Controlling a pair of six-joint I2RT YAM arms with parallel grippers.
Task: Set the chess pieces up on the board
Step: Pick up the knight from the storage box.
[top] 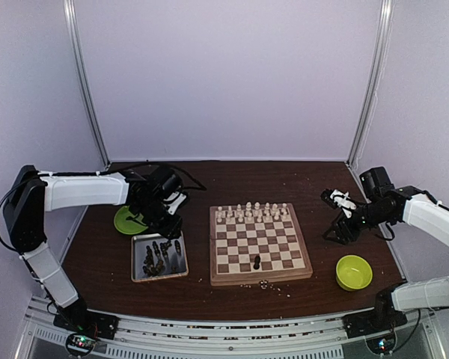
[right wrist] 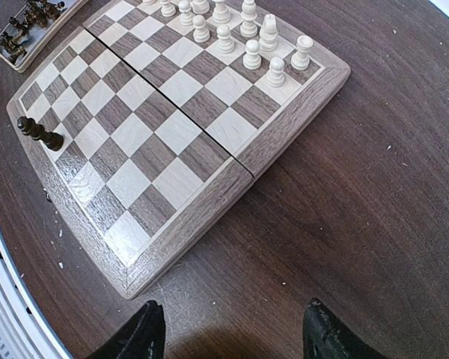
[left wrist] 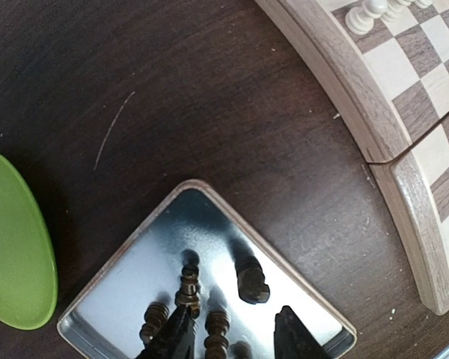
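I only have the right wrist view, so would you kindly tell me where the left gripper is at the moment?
Observer: The left gripper hangs low over the metal tray, left of the board.
Operator: Thank you. Is it holding anything?
Observer: No. Its jaws stand apart among the dark pieces, with nothing clamped between them.
Operator: What lies on my own side, out of my view?
Observer: A green bowl sits off the board's near right corner.
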